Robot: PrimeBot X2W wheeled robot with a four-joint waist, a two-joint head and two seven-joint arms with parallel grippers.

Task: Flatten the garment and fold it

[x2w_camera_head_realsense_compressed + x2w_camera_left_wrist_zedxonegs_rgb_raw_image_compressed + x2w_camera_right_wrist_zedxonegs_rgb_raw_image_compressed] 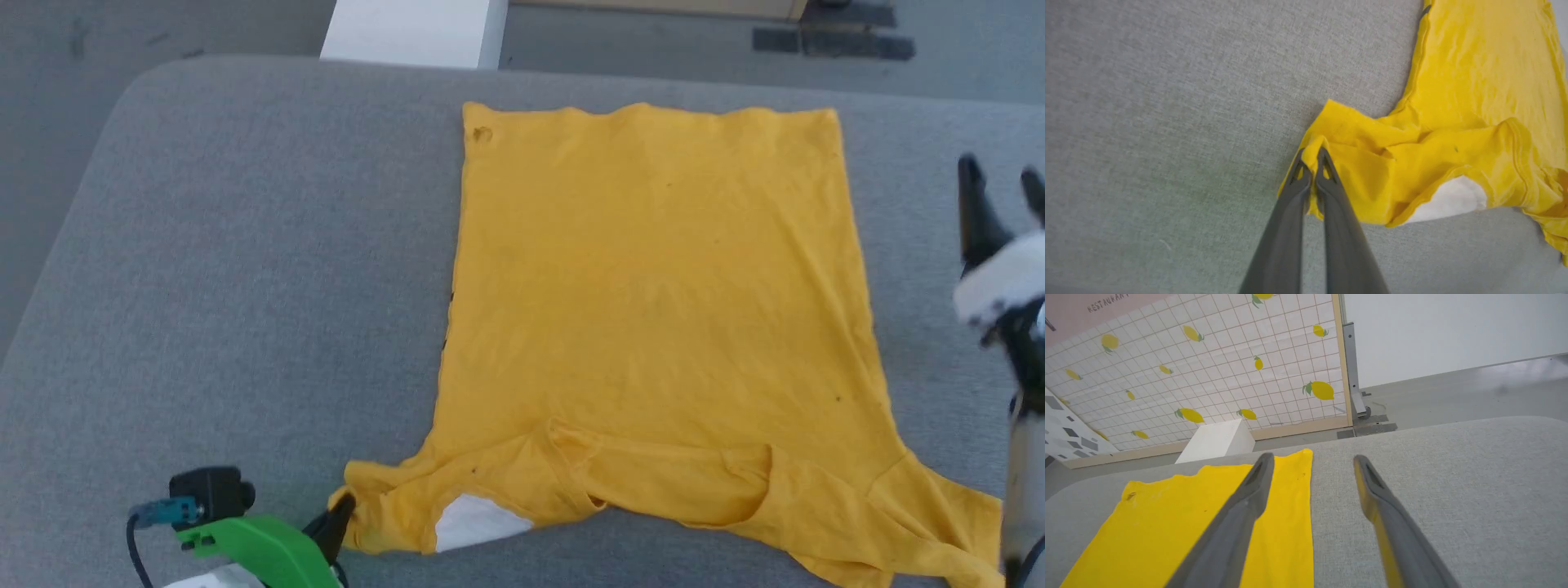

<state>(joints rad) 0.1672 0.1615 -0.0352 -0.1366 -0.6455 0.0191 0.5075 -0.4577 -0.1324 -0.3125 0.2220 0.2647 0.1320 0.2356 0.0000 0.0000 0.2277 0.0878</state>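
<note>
The garment (653, 310), a mustard-yellow T-shirt, lies spread on the grey cushion with its plain back up and its hem at the far side. A white patch (473, 523) shows at its near left sleeve. My left gripper (1313, 157) is shut on the bunched edge of that left sleeve (1355, 163), low at the near left. My right gripper (1000, 175) hangs open above the cushion, just right of the garment's right edge (1290, 522), with nothing between its fingers (1372, 490). The right sleeve (922, 523) lies crumpled at the near right.
The grey cushion (245, 286) has bare room to the left and right of the garment. Beyond its far edge stand a white block (416, 33) on the grey floor and a tiled panel with lemons (1208, 367).
</note>
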